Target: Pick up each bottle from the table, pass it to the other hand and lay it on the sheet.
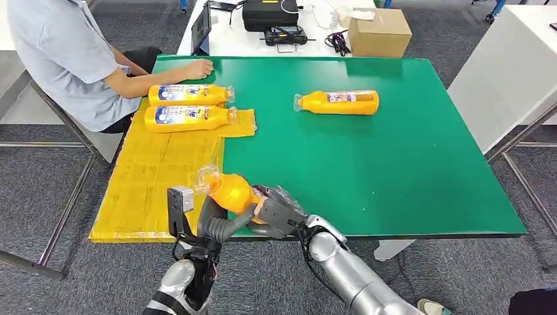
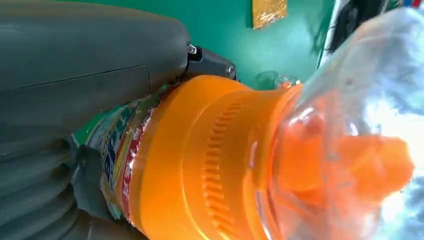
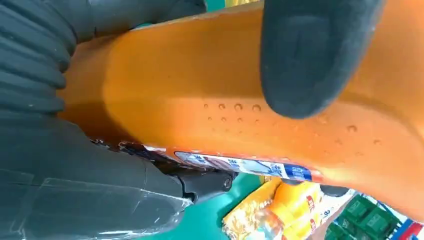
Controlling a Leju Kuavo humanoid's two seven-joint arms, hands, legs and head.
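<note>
We had the bottle (image 1: 231, 190) held up over the near edge of the tabletop (image 1: 368, 164), just at the border of the yellow sheet (image 1: 151, 177), with both hands on it at once. Our right robot hand (image 1: 276, 211) gripped the body, and our left robot hand (image 1: 217, 220) was wrapped around it from below, nearer the clear cap; the left wrist view showed its thumb (image 2: 90, 60) lying along the label. We judged this to be the handover itself. To do it well, we needed the left hold to be firm before the right fingers (image 3: 312, 55) let go, since the wet-looking, smooth plastic could slip. The release should be gentle, without twisting the bottle. Two bottles (image 1: 189, 107) already lay on the sheet's far end beside a person's hand (image 1: 197, 68), and one more (image 1: 338, 102) waited on the green.
</note>
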